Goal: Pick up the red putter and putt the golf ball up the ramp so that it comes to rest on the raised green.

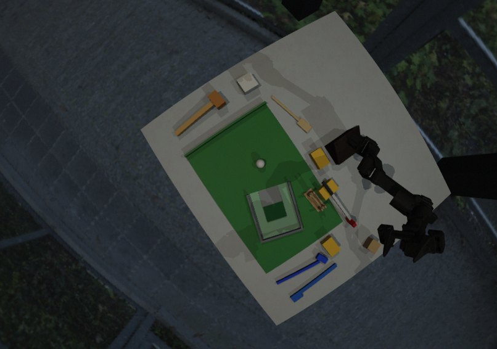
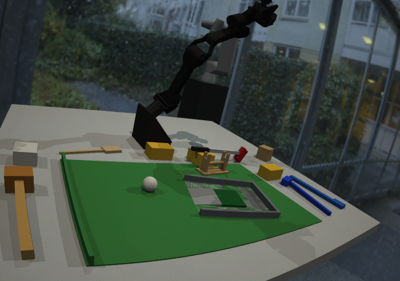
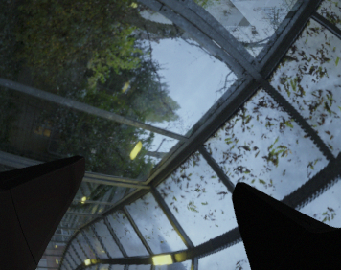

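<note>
Red putter [image 1: 341, 205] lies propped beside the green mat [image 1: 232, 185]; jaws wide open, empty, high above it; a careless descent could knock it off its stand

Our arm [image 2: 187, 69] is raised high off its base near the table's far edge, gripper [image 1: 409, 242] over the corner, jaws wide open, holding nothing, pointing up.

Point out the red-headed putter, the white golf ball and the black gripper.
Red-headed putter [image 1: 351, 222]: top view, on its red head.
White golf ball [image 2: 149, 183]: exterior view, ball's centre.
Black gripper [image 1: 402, 251]: top view, between its open fingers.
</note>
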Available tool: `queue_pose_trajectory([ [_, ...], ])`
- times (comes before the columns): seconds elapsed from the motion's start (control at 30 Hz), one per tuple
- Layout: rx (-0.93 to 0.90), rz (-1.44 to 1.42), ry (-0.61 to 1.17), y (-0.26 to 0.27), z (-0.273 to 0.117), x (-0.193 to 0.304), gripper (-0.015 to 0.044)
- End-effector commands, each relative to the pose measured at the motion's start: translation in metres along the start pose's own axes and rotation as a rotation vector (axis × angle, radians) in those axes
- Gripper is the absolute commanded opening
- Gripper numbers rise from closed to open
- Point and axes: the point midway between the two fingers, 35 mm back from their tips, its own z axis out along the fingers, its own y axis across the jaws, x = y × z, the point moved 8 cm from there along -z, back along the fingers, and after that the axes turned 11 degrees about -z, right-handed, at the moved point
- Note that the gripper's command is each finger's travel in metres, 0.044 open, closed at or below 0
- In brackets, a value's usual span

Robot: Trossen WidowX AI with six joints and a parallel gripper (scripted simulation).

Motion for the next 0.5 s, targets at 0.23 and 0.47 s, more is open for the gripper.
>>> queue_pose_trajectory([
  [0.23, 0.234, -0.295, 0.057, -0.044, -0.038, -0.012, 0.0440],
  [0.47, 0.569, -0.773, 0.237, -0.098, -0.100, -0.036, 0.0440],
])
